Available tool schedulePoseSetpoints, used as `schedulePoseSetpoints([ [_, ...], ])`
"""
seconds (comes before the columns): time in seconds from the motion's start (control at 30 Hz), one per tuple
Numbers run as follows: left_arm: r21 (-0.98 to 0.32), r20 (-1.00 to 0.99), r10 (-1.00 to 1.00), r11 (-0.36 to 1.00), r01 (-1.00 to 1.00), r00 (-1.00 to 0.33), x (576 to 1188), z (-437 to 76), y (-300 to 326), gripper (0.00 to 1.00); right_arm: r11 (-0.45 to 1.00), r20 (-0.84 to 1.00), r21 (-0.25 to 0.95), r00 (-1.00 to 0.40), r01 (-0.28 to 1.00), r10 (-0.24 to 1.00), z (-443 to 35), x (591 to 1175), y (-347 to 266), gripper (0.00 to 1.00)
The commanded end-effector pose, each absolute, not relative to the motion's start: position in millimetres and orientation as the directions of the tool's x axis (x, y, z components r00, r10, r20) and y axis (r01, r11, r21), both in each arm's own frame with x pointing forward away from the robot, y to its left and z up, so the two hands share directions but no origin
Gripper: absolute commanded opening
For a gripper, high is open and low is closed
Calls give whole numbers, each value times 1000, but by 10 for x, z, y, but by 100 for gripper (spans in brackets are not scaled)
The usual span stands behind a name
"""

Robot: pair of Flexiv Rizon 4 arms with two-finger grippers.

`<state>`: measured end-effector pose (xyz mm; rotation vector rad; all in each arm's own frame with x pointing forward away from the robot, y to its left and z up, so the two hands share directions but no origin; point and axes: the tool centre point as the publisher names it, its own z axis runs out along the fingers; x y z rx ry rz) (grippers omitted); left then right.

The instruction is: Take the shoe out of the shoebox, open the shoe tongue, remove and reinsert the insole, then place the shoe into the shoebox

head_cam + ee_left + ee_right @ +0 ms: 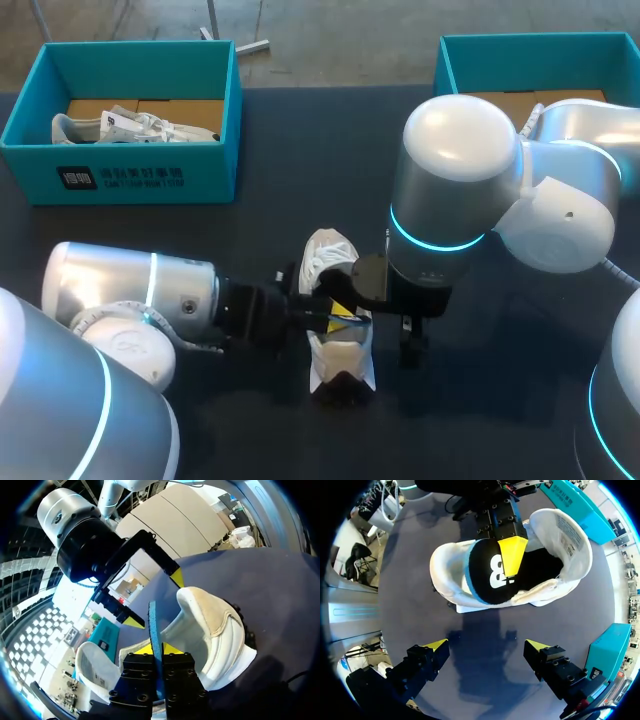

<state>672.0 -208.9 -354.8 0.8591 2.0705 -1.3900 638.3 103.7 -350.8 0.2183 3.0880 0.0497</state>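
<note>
Holding the insole (485, 577) thin-edge-on in the left end effector (156, 649), fingers closed on it from 2 sides, right at the opening of the white shoe (220, 630) in the middle of the dark desk (405, 595). Hovering the right end effector (486, 645) just beside the shoe, spread wide, gripping nothing. Likely trouble from here: buckling or folding the insole, thin and floppy as it looks, by pushing it against the heel wall instead of sliding it toward the toe; dragging or tipping the shoe over the smooth desk, with no hold pinning it down; snagging on a tongue or laces flopped back over the opening; knocking the 2 end effectors together at such close quarters. Appears to be soft foam: black fabric top with white print, bright blue rim, flat and tapering. Shoe of pale soft panels, padded curved heel collar with a tan suede-like patch on the outside, stiffer sole underneath. Cannot tell how deep inside the insole sits. Well apart at the far edge, the left shoebox (140, 180) and right shoebox (530, 50), teal cardboard.
</note>
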Motion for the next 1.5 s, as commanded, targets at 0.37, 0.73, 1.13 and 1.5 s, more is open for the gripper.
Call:
schedulePoseSetpoints([
  [0.37,-633,-700,232,235,737,-675,6530,-3377,-2025,29,989,-44,36,-989,140,142,-3531,6380,1045,100],
  [0.73,-622,-705,269,208,755,-656,6408,-3348,-2061,19,989,-44,36,-989,140,142,-3531,6380,1045,100],
  [1.13,-569,-724,284,271,777,-629,6554,-3542,-2090,0,989,-44,36,-989,140,142,-3531,6380,1045,100],
  [1.5,-591,-710,266,278,757,-652,6553,-3569,-2051,2,989,-44,36,-989,140,142,-3531,6380,1045,100],
])
